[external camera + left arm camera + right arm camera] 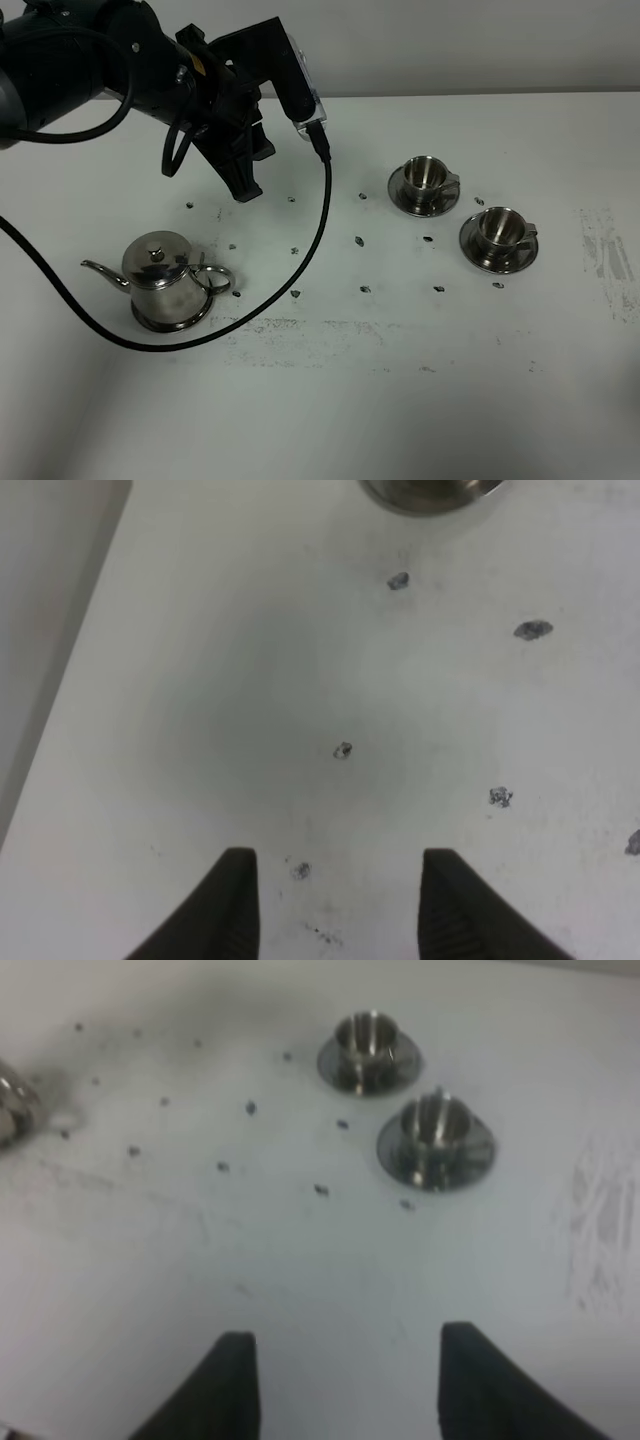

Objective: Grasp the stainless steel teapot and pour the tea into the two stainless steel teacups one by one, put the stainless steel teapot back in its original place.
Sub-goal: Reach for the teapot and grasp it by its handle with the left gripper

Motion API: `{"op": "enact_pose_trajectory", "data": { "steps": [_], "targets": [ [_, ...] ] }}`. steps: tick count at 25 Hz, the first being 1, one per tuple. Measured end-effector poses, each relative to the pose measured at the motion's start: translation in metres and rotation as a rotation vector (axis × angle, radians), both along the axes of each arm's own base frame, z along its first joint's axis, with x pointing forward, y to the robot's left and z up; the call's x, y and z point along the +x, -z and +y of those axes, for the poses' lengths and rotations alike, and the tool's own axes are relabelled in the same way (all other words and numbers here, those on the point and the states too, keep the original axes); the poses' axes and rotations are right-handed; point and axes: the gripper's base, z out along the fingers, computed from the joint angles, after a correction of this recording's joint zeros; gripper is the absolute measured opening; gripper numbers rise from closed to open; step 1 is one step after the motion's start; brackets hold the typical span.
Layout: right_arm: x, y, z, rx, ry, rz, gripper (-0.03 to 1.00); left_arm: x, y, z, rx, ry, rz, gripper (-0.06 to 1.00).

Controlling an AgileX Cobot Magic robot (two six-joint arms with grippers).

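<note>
The left gripper (pixel 243 185) hangs above the white table (pixel 400 400), tilted down. In its wrist view the left gripper (pixel 338 852) has its two dark fingers (pixel 232 905) standing apart, and only bare table with small dark marks (pixel 343 749) lies between them. Far ahead of these fingers the rim of a shiny steel piece (pixel 430 492) shows, but it is too cut off to name.

The stainless steel teapot (pixel 165 280) stands upright on the table, lid on, well apart from the left gripper, on the nearer side of it and a little to the left in the high view. Its thin spout points away from the gripper and its loop handle is toward the cups. A black cable (pixel 322 215) from the left arm curves over the table just beside the teapot.

The right gripper (pixel 345 1335) also has its fingers (pixel 232 1385) apart, with nothing between them. Well ahead of it the two stainless steel teacups (pixel 367 1040) (pixel 437 1120) stand near each other, each on its saucer (pixel 422 205) (pixel 497 260). I cannot tell what is inside them.
</note>
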Motion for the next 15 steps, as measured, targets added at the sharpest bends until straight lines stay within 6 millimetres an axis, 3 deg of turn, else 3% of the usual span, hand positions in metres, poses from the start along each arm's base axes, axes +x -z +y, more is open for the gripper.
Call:
{"op": "enact_pose_trajectory", "data": {
  "steps": [5,15],
  "targets": [
    [-0.017,0.021,-0.009,-0.06,0.07,-0.002,0.42,0.0,0.0,0.0,0.002,0.002,0.001,0.37],
    [-0.03,0.034,-0.015,-0.121,0.112,-0.049,0.42,-0.001,0.0,0.0,0.005,0.003,0.006,0.37]
  ]
}}
